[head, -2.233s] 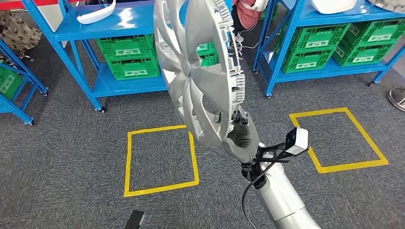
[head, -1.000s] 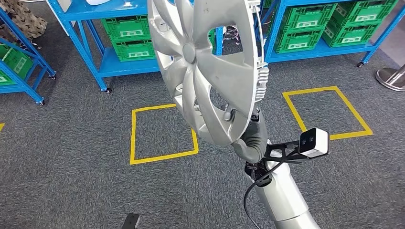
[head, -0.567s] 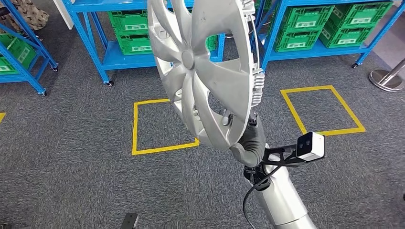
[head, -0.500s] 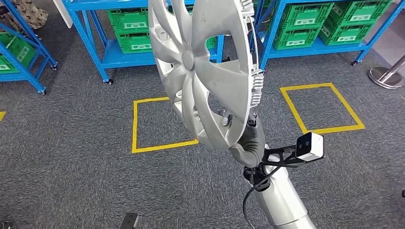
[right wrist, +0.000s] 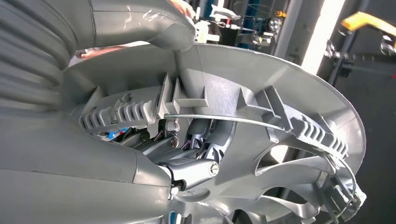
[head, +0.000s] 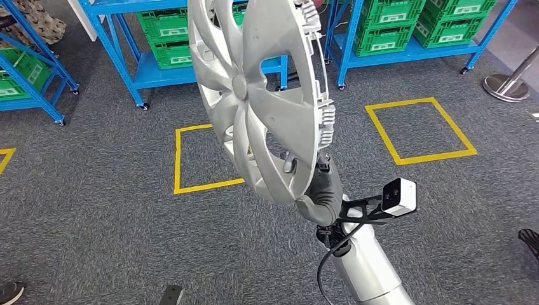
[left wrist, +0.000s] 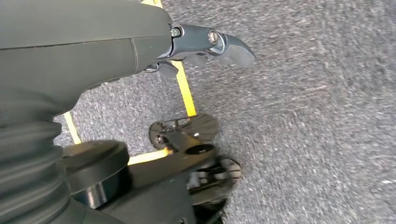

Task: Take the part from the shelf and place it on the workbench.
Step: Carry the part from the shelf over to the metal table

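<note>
Silver hubcap (head: 257, 95) stands upright, gripped at its lower rim by the right hand (head: 320, 190); walking sway could twist it loose. Left hand (left wrist: 205, 44) hangs empty, fingers apart.

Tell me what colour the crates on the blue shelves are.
Green: the crates on the shelves show best in the head view.

silver arm (head: 368, 267), grey ribbed wrist, black cable

Glossy silver plastic hubcap (head: 260, 95); rough grey carpet (head: 95, 229)
</note>
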Robot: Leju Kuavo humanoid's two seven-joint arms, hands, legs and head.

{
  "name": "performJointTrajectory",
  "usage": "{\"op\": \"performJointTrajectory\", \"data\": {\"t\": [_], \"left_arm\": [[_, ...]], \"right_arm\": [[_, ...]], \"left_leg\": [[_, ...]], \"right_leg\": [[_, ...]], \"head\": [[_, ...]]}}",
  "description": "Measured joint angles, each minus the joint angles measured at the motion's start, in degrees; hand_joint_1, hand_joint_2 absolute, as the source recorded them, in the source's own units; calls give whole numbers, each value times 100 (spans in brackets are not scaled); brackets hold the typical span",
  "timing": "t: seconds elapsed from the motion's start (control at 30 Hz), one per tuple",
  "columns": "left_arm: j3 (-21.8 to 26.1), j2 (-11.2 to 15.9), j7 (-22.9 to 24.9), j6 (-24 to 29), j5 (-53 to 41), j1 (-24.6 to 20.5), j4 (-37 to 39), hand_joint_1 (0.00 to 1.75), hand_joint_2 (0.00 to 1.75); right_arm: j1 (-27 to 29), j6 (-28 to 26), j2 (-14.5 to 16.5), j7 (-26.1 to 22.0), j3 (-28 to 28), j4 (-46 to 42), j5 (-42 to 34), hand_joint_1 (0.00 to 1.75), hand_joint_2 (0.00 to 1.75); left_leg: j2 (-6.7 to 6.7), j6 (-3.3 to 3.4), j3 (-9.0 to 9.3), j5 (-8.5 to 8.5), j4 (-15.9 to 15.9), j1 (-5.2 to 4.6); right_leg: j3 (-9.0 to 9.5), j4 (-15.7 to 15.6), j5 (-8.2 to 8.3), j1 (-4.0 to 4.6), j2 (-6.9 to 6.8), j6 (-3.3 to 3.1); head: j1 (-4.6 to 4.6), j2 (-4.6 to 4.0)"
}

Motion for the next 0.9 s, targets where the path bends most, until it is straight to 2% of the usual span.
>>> {"op": "performJointTrajectory", "data": {"t": [0.07,0.1,0.13,0.2,0.23,0.27,0.3,0.33,0.37,0.4,0.43,0.47,0.5,0.53,0.57,0.6,0.63,0.7,0.73,0.77,0.8,0.87,0.9], "left_arm": [[0,21,8,8,-7,-23,-13,0,175],[0,28,13,14,-12,-37,-19,0,175],[0,33,22,22,-20,-47,-22,0,175],[0,28,48,35,-59,-48,-19,0,175],[0,26,61,41,-80,-49,-17,0,175],[0,24,69,43,-96,-54,-17,0,175],[0,21,73,45,-100,-58,-17,0,175],[0,21,75,47,-99,-59,-19,0,175],[0,20,76,46,-95,-54,-20,0,175],[0,18,77,46,-90,-43,-19,0,175],[0,18,76,46,-86,-34,-19,0,175],[0,17,73,45,-83,-28,-19,0,175],[0,17,68,44,-83,-25,-19,0,175],[0,17,61,42,-83,-24,-20,0,175],[0,17,52,40,-82,-24,-22,0,175],[0,17,42,39,-77,-24,-25,0,175],[0,17,27,39,-68,-24,-27,0,175],[0,18,-12,39,-26,-21,-28,0,175],[0,19,-36,39,-1,-17,-28,0,175],[0,20,-57,39,19,-12,-28,0,175],[0,20,-80,38,28,-9,-28,0,175],[0,18,-110,33,18,-4,-28,0,175],[0,14,-133,22,8,2,-28,0,175]], "right_arm": [[25,8,-8,4,-22,-30,-40,175,175],[34,10,-13,9,-31,-49,-48,175,175],[42,12,-17,15,-40,-67,-51,175,175],[59,13,-26,37,-59,-85,-52,175,175],[72,13,-30,47,-72,-88,-51,175,175],[84,13,-34,62,-86,-87,-52,175,175],[95,13,-38,82,-99,-87,-56,175,175],[99,13,-39,107,-108,-85,-65,175,175],[101,12,-40,140,-111,-79,-76,175,175],[103,12,-40,171,-111,-69,-87,175,175],[104,12,-40,193,-111,-55,-94,175,175],[104,12,-40,208,-111,-41,-96,175,175],[101,13,-39,216,-111,-30,-95,175,175],[95,13,-37,219,-111,-24,-93,175,175],[85,14,-27,220,-110,-21,-96,175,175],[76,19,-17,221,-109,-15,-103,175,175],[60,24,-3,221,-107,-1,-112,175,175],[12,34,27,229,-96,59,-128,175,175],[-27,36,49,239,-79,107,-129,175,175],[-64,37,74,251,-55,153,-128,175,175],[-94,34,99,263,-27,194,-127,175,175],[-120,23,131,272,20,244,-134,175,175],[-120,14,137,279,32,263,-139,175,175]], "left_leg": [[-5,86,651,-14,-832,-42],[-7,118,857,-79,-1146,-64],[-7,147,958,-134,-1329,-86],[7,211,914,-60,-1401,-87],[20,252,877,3,-1414,-75],[33,286,819,79,-1432,-55],[45,307,741,156,-1439,-40],[47,317,647,232,-1436,-38],[51,315,544,306,-1427,-36],[57,307,442,373,-1412,-32],[64,295,340,435,-1390,-27],[69,278,238,492,-1362,-18],[71,257,140,544,-1328,-6],[70,229,51,590,-1287,0],[65,194,-22,633,-1245,3],[58,155,-65,678,-1219,2],[53,113,-87,725,-1210,-1],[44,29,-98,821,-1245,12],[38,-5,-126,783,-1225,22],[33,-32,-178,638,-1118,32],[27,-52,-264,393,-890,38],[24,-75,-459,-161,-167,38],[23,-78,-517,-294,172,37]], "right_leg": [[-109,20,104,22,6,32],[-132,25,150,23,6,57],[-145,24,196,17,3,89],[-162,15,271,2,9,155],[-198,60,208,-2,22,194],[-262,205,27,-6,34,233],[-354,466,-252,-23,45,270],[-459,826,-569,-38,47,308],[-548,1217,-816,-57,45,338],[-589,1527,-922,-74,45,361],[-555,1687,-891,-88,45,377],[-422,1651,-757,-102,43,390],[-185,1419,-608,-116,42,402],[138,1038,-547,-129,43,411],[452,611,-578,-126,49,393],[682,280,-648,-118,56,360],[805,79,-725,-102,63,313],[781,18,-687,-83,60,194],[736,14,-631,-85,53,134],[680,5,-565,-90,45,76],[610,-3,-493,-95,38,30],[459,3,-367,-74,34,-10],[380,8,-308,-58,32,-14]], "head": [[-2,0],[4,0],[5,0],[-4,0],[-14,0],[-4,0],[8,0],[27,0],[43,0],[46,0],[48,0],[49,0],[50,0],[53,0],[59,0],[60,0],[63,0],[60,0],[55,0],[37,0],[14,0],[-29,0],[-39,0]]}}
